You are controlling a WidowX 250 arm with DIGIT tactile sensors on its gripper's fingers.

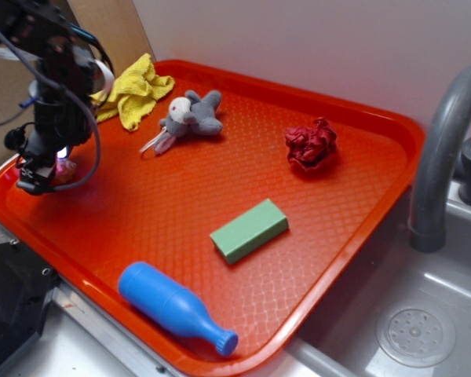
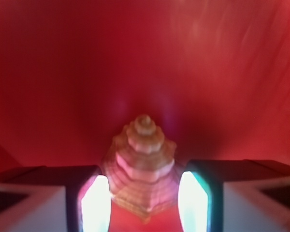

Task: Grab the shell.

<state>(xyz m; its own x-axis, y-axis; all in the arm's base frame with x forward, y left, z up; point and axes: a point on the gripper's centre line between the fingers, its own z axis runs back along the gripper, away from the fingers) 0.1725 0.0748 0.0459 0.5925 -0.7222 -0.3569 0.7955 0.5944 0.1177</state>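
Red plastic tray [image 1: 361, 133], textured floor, raised rim, set beside a grey sink [image 1: 424, 314] with a curved grey faucet [image 1: 439, 141]; contents as follows. Far corner: crumpled yellow cloth [image 1: 137, 90]. Just beside it: grey plush toy animal [image 1: 190, 116], lying on its side. Right of centre: dark red wrinkly ball [image 1: 311, 144]. Middle: green rectangular block [image 1: 250, 229], flat. Near rim: blue plastic bottle [image 1: 175, 308], lying on its side, neck toward the sink. Left edge: shell [image 2: 142, 164], tan-beige, ridged spiral, pointed tip away from the wrist camera, resting on the tray floor; in the exterior view only a pinkish sliver shows beneath the arm. Pincer [image 2: 142, 198], black, lowered at that left edge, its two fingers [image 2: 94, 200] flanking the shell's wide body, close against either side; whether they are pressing or merely bracketing it, cannot tell
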